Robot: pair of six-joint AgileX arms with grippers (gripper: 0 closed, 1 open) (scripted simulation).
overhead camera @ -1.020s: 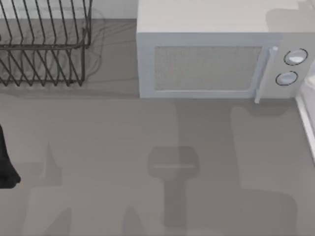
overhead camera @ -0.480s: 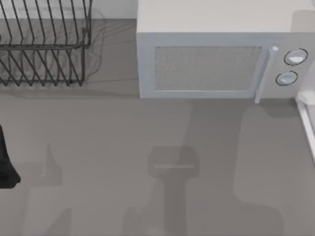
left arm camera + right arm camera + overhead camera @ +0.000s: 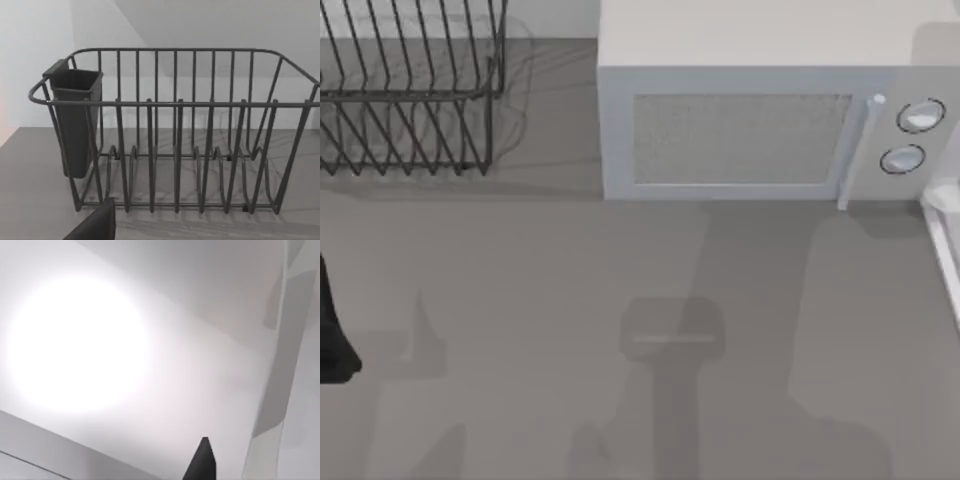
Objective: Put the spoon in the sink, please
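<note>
Left arm [image 3: 332, 330] at table's left edge; spoon unseen.

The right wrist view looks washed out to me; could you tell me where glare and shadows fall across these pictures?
Right wrist view: a big round glare blooms on a pale surface, a dark tip at the lower edge. Top view: soft blocky shadows lie on the grey counter below the microwave. Left wrist view: evenly lit, the dish rack throwing thin line shadows.

Grey countertop [image 3: 520, 300], bare across middle and front. Wire dish rack [image 3: 405, 95] at back left, dark utensil cup [image 3: 75, 120] hung on one end. White microwave [image 3: 750, 110] at back centre-right, door shut. White edge [image 3: 945, 240] at far right.
</note>
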